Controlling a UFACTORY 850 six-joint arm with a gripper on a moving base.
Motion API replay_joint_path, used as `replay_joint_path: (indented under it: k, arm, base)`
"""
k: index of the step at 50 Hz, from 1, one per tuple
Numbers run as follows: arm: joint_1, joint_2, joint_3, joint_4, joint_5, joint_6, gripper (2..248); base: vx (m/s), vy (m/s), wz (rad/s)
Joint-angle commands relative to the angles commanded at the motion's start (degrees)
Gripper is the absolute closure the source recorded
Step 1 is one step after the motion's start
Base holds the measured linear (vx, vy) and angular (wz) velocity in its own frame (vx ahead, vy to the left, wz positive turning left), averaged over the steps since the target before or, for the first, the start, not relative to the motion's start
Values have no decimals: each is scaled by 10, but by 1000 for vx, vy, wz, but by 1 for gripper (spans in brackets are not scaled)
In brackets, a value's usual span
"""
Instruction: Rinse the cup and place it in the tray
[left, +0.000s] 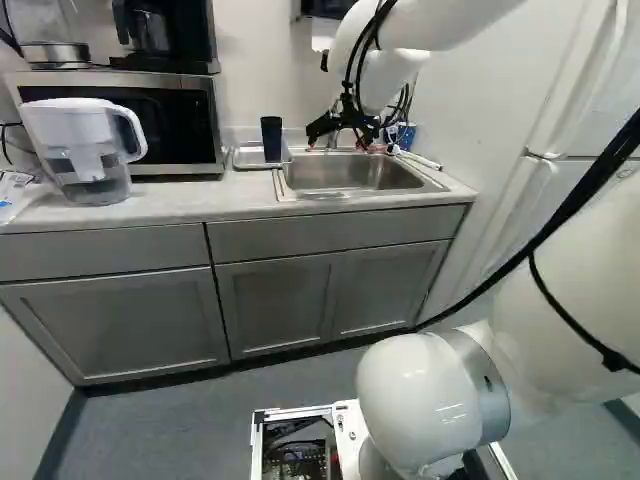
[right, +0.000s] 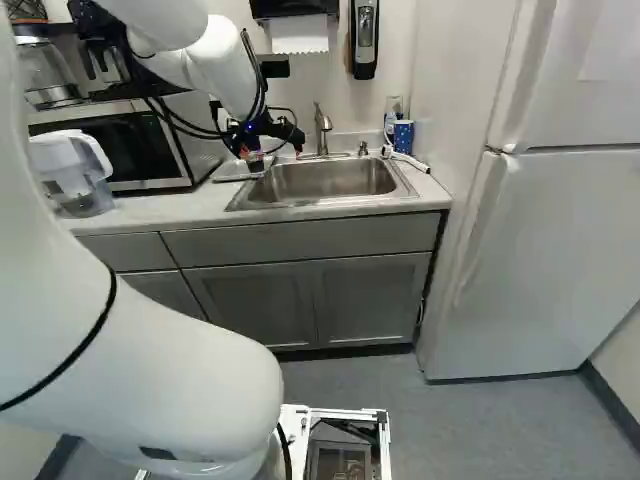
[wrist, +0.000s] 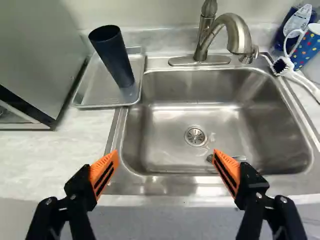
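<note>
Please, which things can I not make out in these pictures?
Dark cup: its inner bottom, lost in shadow, wrist view.
Metal piece in the sink: partly behind the orange pad, wrist view.
Dotted mug: partly cut off by the wrist view's edge.

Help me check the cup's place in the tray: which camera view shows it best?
The wrist view: the whole dark cup shows there, large and uncovered, standing in the tray. The left base view shows it upright but small; in the right base view, the gripper hides most of it.
</note>
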Motion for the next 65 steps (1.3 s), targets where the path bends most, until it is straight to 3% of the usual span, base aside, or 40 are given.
replay_joint_path:
  k: [65]
  arm:
    - [0,0,0,0,0,0,3]
  base:
    - [-63,-5,7]
